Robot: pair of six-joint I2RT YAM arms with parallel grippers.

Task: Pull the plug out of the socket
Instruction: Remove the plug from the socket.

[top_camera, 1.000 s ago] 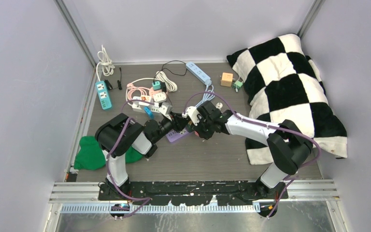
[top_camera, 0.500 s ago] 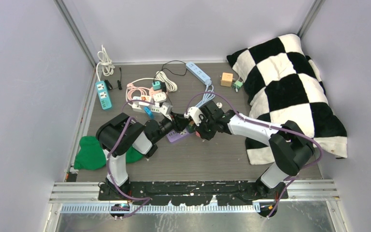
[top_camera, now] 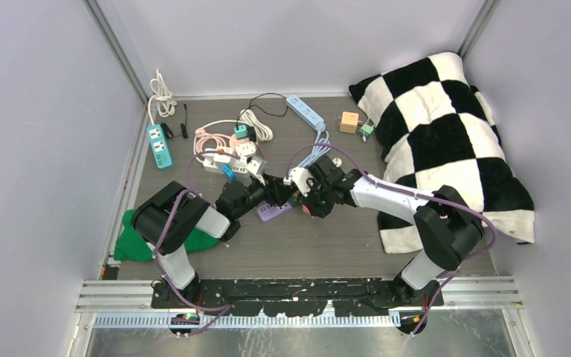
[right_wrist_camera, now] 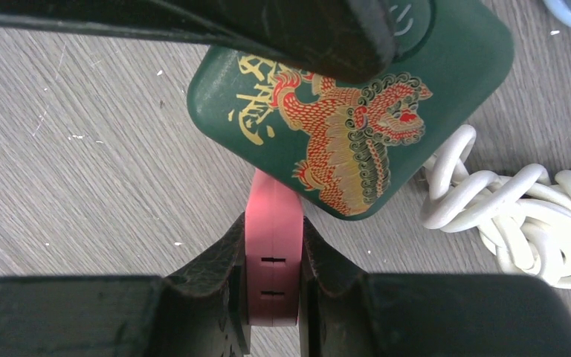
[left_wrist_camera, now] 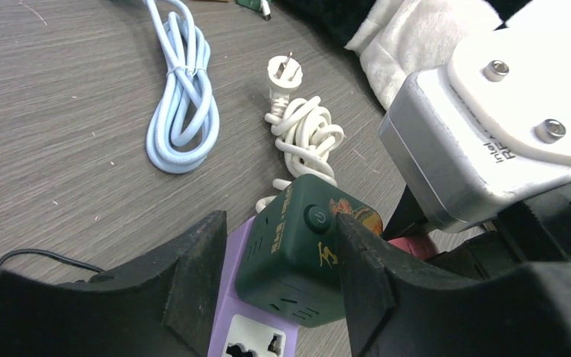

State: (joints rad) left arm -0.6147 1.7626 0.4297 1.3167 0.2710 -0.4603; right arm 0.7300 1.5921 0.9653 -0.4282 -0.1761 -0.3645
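One pink plug point(right_wrist_camera: 271, 256) in green cube socket point(right_wrist_camera: 349, 134), pinched by right gripper point(right_wrist_camera: 271, 230).

A flat pink plug point(right_wrist_camera: 273, 275) stands on edge, its far end meeting the side of a dark green cube socket point(right_wrist_camera: 327, 141) printed with a red-and-gold dragon. The cube sits atop a purple power strip point(left_wrist_camera: 232, 297).
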